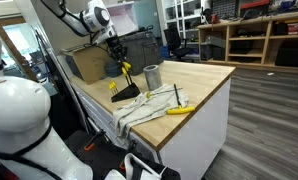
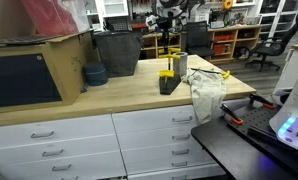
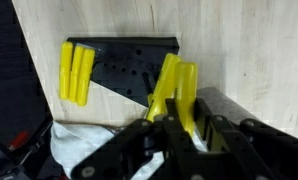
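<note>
Countertop (image 1: pixel 204 78), pincer (image 3: pixel 187 120) around yellow T-handle hex key (image 3: pixel 173 82)

On my wrist view the yellow hex key handle (image 3: pixel 174 85) looks like smooth, slightly glossy plastic, and so does the second yellow hex key handle (image 3: pixel 76 72). The black base (image 3: pixel 124 65) under them reads as matt plastic with small holes in its surface. The countertop (image 3: pixel 254 50) is pale wood, smooth, with a fine grain. The cloth (image 3: pixel 74 150) is creased whitish fabric. In an exterior view I see a dull grey metal cup (image 1: pixel 152 75) and a matt brown cardboard box (image 1: pixel 89 65).
</note>
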